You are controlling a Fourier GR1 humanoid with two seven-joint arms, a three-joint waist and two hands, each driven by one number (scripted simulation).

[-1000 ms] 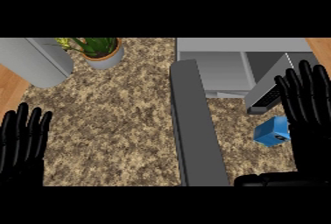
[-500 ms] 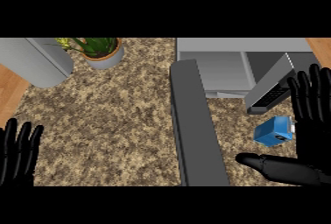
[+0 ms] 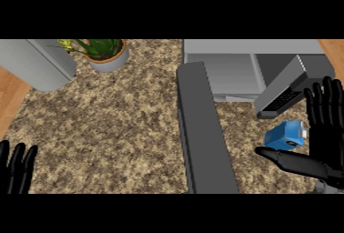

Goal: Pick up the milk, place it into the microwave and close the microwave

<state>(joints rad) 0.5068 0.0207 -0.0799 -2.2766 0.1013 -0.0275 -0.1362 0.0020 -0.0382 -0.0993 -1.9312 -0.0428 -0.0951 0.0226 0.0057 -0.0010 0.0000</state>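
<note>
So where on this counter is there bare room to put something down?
The wide speckled stretch between the potted plant, the open microwave door and the left hand is bare. Right of the door is crowded: the milk, the right hand and the microwave.

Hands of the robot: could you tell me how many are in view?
2. The left hand is at the lower left edge; the right hand is open beside the blue milk carton.

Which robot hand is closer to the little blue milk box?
The right hand. It is open right beside the milk, fingers up along its right side, thumb below it. The left hand rests far away at the counter's lower left edge.
</note>
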